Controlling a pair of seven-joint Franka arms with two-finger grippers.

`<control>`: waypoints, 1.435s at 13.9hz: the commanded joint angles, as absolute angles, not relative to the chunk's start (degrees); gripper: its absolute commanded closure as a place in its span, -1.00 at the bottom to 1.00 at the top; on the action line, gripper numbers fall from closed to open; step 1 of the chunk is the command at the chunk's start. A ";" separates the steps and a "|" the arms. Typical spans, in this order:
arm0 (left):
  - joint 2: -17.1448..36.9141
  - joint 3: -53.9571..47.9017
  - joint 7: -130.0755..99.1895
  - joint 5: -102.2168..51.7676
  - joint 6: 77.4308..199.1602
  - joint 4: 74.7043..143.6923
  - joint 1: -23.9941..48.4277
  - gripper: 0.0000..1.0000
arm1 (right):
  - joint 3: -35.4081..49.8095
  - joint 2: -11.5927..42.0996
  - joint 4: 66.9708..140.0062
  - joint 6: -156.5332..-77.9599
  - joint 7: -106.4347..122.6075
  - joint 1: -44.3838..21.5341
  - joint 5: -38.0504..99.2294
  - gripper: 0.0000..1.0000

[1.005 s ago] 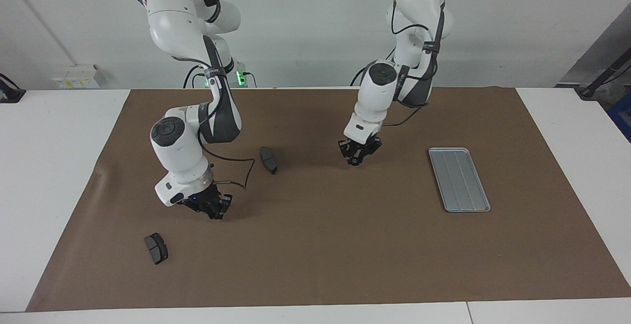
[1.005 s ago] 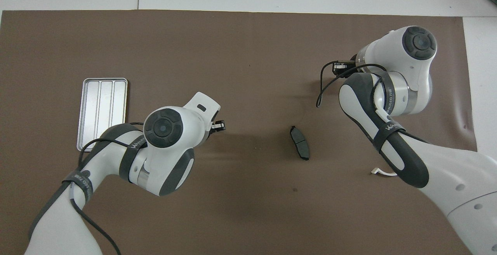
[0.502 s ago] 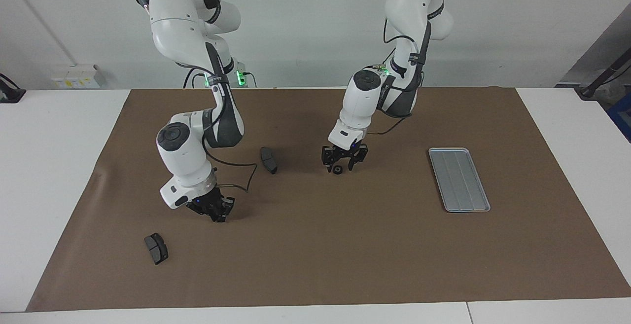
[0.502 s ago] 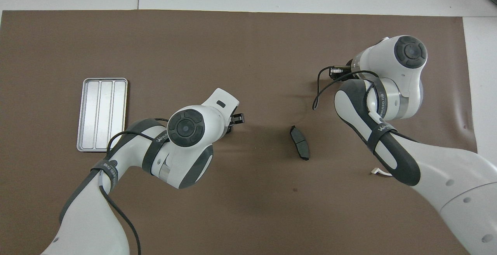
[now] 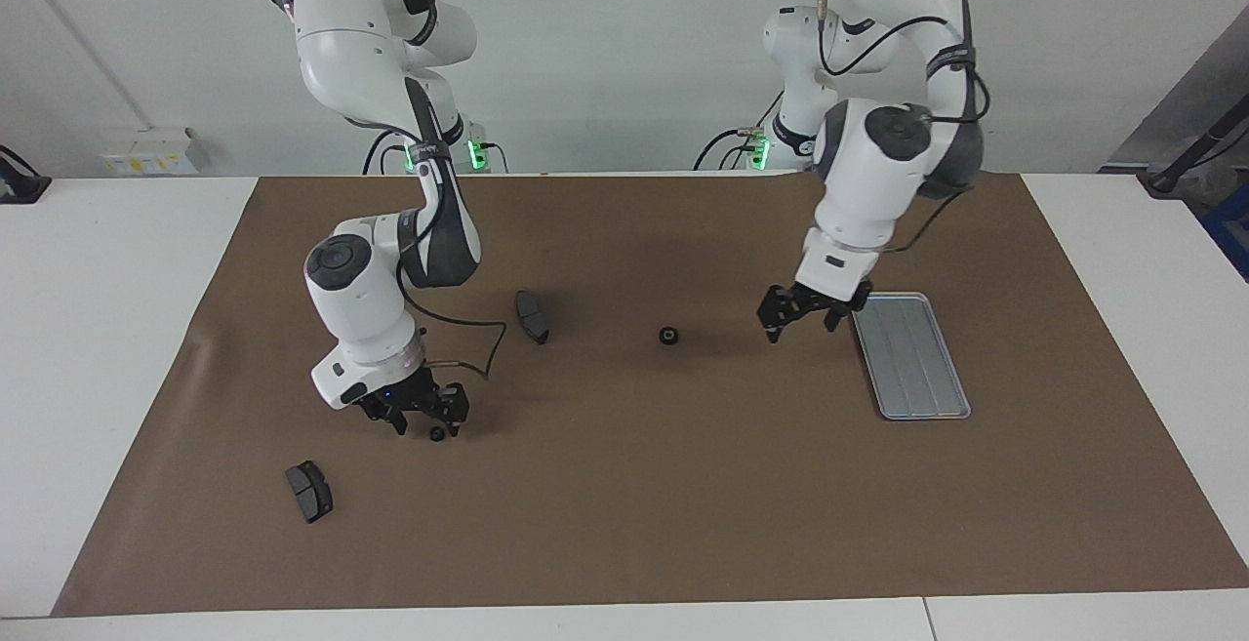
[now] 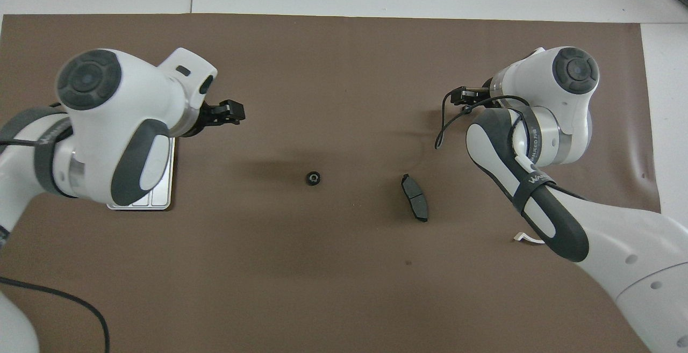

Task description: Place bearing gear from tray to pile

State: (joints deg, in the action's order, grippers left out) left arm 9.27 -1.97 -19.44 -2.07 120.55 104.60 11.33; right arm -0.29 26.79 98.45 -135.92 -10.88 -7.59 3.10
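Observation:
The silver tray [image 5: 912, 358] lies bare toward the left arm's end of the mat; in the overhead view only a corner of the tray [image 6: 161, 202] shows under the left arm. My left gripper [image 5: 802, 329] [image 6: 236, 111] hangs open and holds nothing, well above the mat beside the tray. One small black gear [image 5: 668, 335] [image 6: 312, 178] rests alone mid-mat. A second gear [image 5: 436, 433] lies on the mat between the fingers of my open right gripper [image 5: 427, 423], hidden in the overhead view. The pile is a loose scatter around these.
One dark brake pad [image 5: 532, 316] [image 6: 415, 205] lies between the two gears. Another brake pad [image 5: 309, 491] sits farther from the robots, toward the right arm's end. A bit of the white bracket [image 6: 524, 238] peeks out from under the right arm. Brown mat [image 5: 634, 504] covers the table.
The left gripper opened, left a gear mid-mat and swung over beside the tray. The right gripper opened, and a gear now lies on the mat under it.

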 commanded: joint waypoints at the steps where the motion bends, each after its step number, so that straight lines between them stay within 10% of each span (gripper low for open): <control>1: 7.04 -2.64 -7.96 -1.76 115.51 104.94 5.03 -1.00 | 0.26 21.55 99.14 -130.63 -13.17 -9.48 3.61 -1.00; 11: -5.09 -2.37 2.55 1.49 100.91 104.85 -1.50 -1.00 | 19.76 19.16 97.21 -123.74 -41.97 -12.30 -7.01 -1.00; 20: -5.71 -2.81 1.94 1.41 101.86 105.65 -1.06 -1.00 | 28.83 37.34 87.19 -125.86 -64.07 -18.27 -28.03 -1.00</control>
